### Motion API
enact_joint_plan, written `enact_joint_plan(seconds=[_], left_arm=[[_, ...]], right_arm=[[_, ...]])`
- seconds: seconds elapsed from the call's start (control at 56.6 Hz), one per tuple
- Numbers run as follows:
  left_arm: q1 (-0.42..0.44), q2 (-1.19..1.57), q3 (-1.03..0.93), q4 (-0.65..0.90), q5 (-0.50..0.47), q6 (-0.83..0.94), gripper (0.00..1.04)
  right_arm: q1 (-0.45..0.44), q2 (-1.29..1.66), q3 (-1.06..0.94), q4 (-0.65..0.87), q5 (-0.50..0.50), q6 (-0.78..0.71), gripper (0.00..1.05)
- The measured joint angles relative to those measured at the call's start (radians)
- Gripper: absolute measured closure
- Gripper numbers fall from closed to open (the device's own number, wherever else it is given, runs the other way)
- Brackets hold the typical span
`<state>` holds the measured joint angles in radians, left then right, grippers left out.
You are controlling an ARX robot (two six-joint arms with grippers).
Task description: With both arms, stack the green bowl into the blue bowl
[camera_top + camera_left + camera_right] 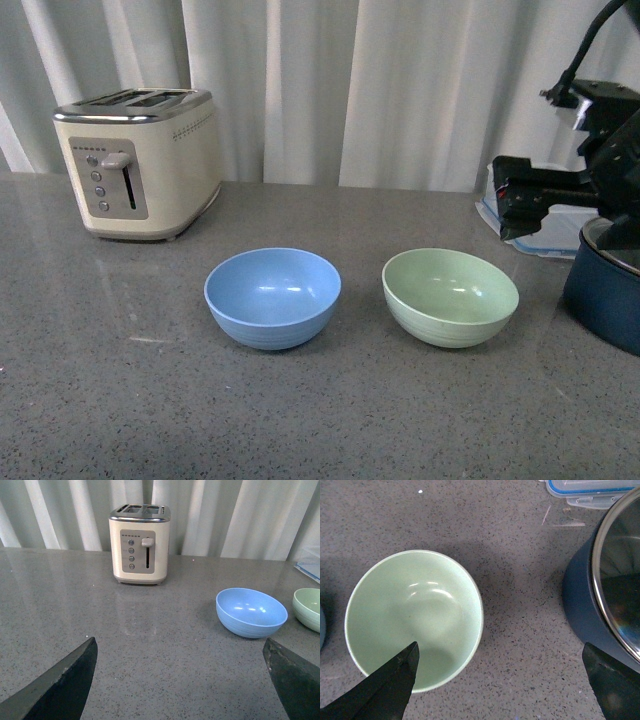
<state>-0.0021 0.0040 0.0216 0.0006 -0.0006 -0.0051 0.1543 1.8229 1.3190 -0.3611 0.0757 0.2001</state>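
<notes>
The blue bowl [272,295] and the green bowl [450,295] stand upright and empty, side by side on the grey counter, a small gap between them. My right gripper [512,200] hovers above and to the right of the green bowl. In the right wrist view it [500,647] is open; one finger [395,680] overlaps the green bowl's [415,615] rim and bare counter lies between the fingers. My left gripper [180,645] is open low over bare counter, with the blue bowl [251,612] ahead beside one finger [290,680] and the green bowl [307,609] beyond it. The left arm is out of the front view.
A cream toaster [140,160] stands at the back left. At the right edge, close to the green bowl, sits a dark navy pot [605,295] with a steel rim. A blue-lidded clear container [540,235] lies behind it. A white curtain hangs behind the counter.
</notes>
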Motion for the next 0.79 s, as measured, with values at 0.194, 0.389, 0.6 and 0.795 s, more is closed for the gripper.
enact_joint_plan(seconds=[0.194, 0.389, 0.6, 0.795], left_arm=[[0.0, 0.0, 0.0, 0.0, 0.0, 0.0, 0.07], [0.0, 0.0, 0.0, 0.0, 0.0, 0.0, 0.07], [0.0, 0.0, 0.0, 0.0, 0.0, 0.0, 0.07], [0.0, 0.0, 0.0, 0.0, 0.0, 0.0, 0.07]], right_arm=[[0.018, 0.09, 0.047, 0.002, 0.025, 0.023, 0.1], [0.019, 0.171, 0.103, 0.001, 0.053, 0.052, 0.1], [0.014, 0.268, 0.17, -0.024, 0.068, 0.085, 0.1], [0.013, 0.319, 0.201, -0.034, 0.088, 0.088, 0.5]])
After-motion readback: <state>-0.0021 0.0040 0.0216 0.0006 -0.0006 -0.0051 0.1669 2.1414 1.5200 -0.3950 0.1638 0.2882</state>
